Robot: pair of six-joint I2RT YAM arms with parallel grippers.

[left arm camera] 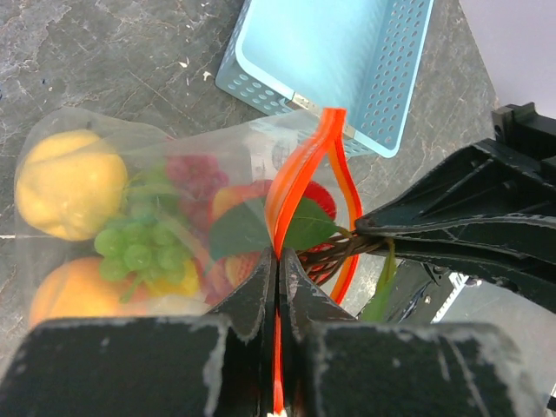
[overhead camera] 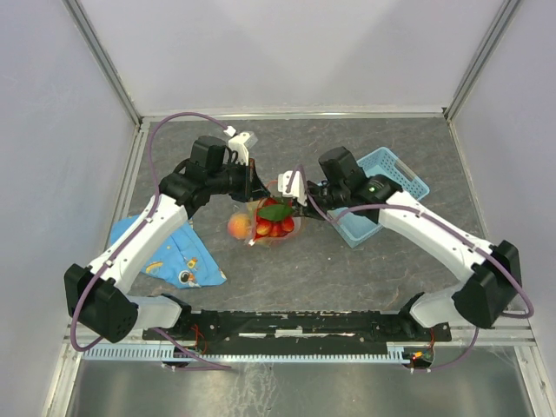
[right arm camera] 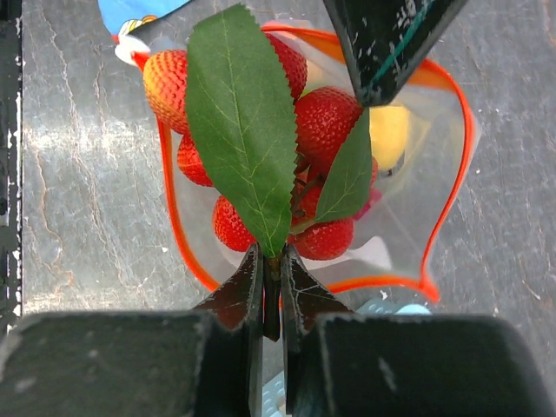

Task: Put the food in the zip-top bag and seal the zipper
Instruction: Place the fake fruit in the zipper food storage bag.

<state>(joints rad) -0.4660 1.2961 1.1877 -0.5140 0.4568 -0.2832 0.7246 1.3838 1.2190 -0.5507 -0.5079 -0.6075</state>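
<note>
The zip-top bag point(left arm camera: 217, 143) was held up by its zipper near the light-blue basket point(left arm camera: 400, 87), to its left, holding a lemon point(left arm camera: 69, 182), a peach point(left arm camera: 74, 295) and green grapes point(left arm camera: 135, 243). The left end effector point(left arm camera: 276, 261) was pinched tight on the zipper point(left arm camera: 300, 174). The right end effector point(right arm camera: 271, 256), clamped on the stem of the strawberry bunch point(right arm camera: 326, 122), held it inside the gaping mouth.

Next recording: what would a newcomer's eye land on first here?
First comes the red strawberry bunch with its big green leaves, gripped by the stem in the right end effector at the open mouth of the zip-top bag, mid-table. Next, the left end effector pinching the orange-red zipper, with a lemon and green grapes already inside.
</note>
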